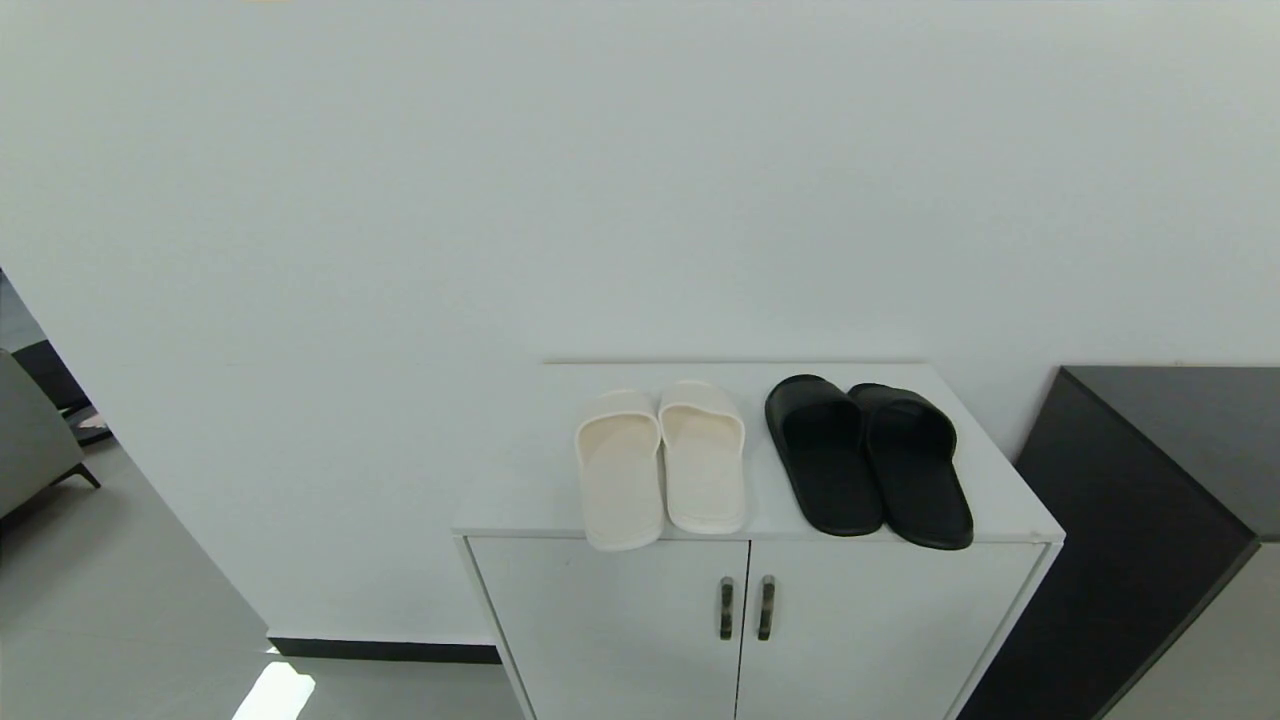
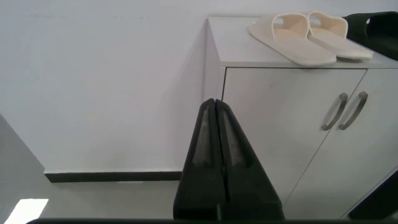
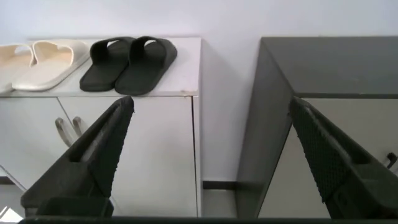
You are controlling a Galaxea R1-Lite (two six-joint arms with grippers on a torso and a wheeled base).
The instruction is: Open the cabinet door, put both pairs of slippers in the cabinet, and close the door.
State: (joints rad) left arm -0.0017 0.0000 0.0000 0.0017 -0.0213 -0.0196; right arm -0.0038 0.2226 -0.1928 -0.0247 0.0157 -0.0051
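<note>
Plain white wall behind; against it, low white cabinet, both doors shut, with a dark cabinet just beside it on the robot's right. On the cabinet's top, side by side, toes to the wall: white slippers toward the left, black slippers toward the right, heels at or just over the front edge. Probably light moulded foam or rubber: soft enough to bend under a pinch, a little grippy rather than slick, nothing fragile. Best taken across the upper strap, or with the inner edges of a pair pinched together. Below, two slim upright metal handles close together where the doors meet: rigid and narrow, to be hooked or pinched from the front. Left gripper low beside the cabinet's left flank, fingers pressed flat together; right gripper facing the cabinet's right corner, fingers spread wide, holding nothing.
</note>
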